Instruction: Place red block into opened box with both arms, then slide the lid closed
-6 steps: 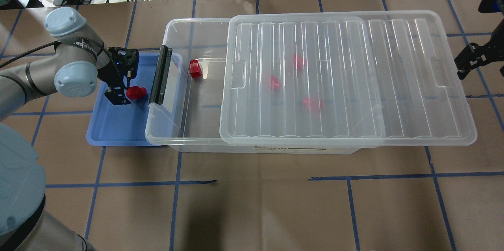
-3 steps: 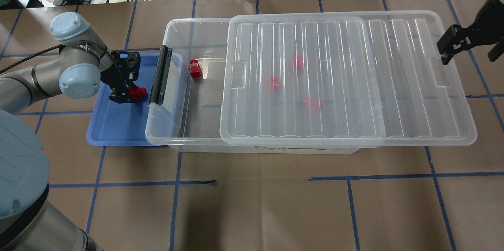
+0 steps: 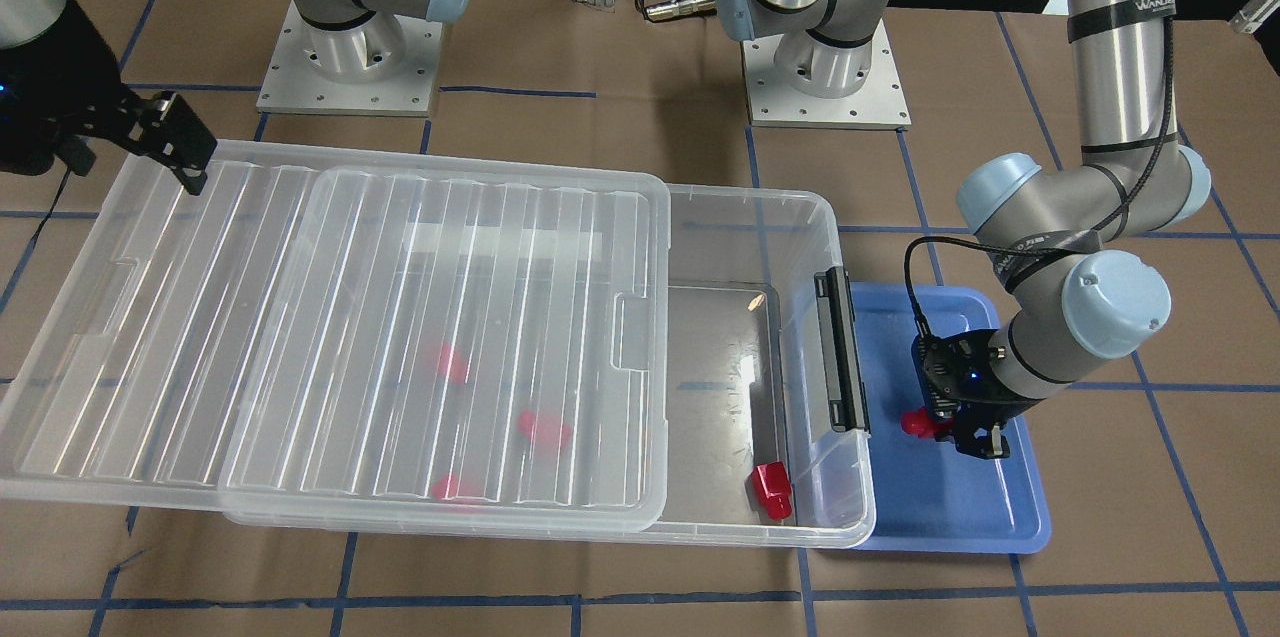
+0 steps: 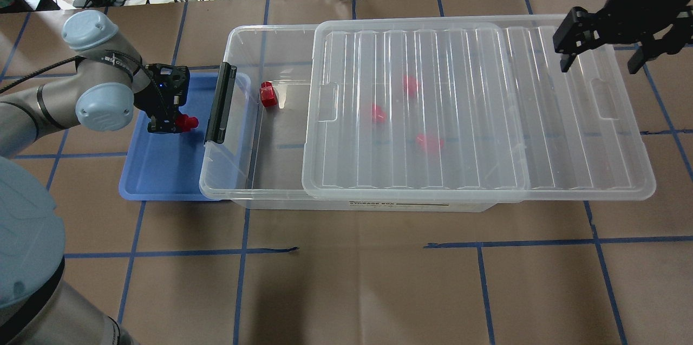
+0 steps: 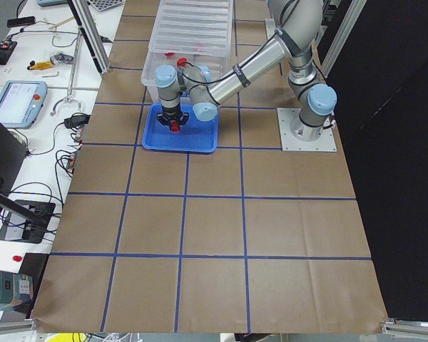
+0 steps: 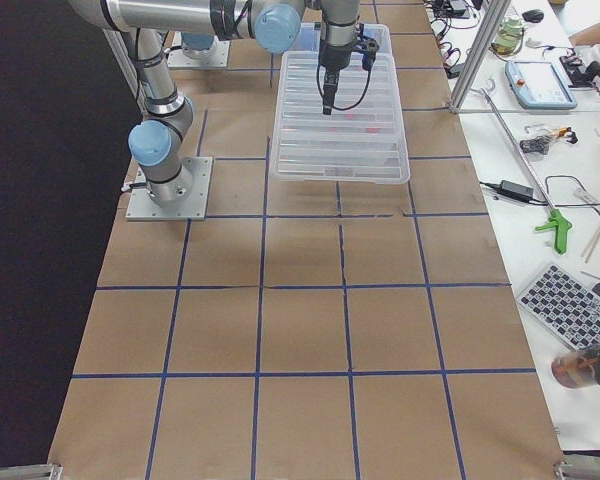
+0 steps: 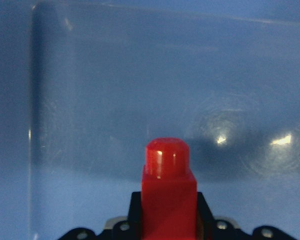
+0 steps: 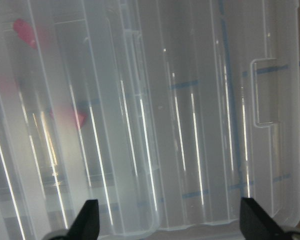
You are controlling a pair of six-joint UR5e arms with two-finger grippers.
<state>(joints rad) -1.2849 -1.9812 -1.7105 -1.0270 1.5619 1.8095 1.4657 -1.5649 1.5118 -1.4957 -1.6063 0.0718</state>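
Well, at frame left the left gripper [image 4: 172, 124] pinches the red block [image 4: 186, 123] above the blue tray [image 4: 157, 177]; at upper right, the right gripper [image 4: 600, 57] is spread over the lid [image 4: 541, 134].

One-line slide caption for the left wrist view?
Left gripper shut on a red block, knob forward, over the blue tray.

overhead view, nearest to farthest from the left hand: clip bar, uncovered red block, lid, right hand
1. clip bar, right beside the left hand
2. uncovered red block, in the box's open part
3. lid, further along the box
4. right hand, over the lid's far corner
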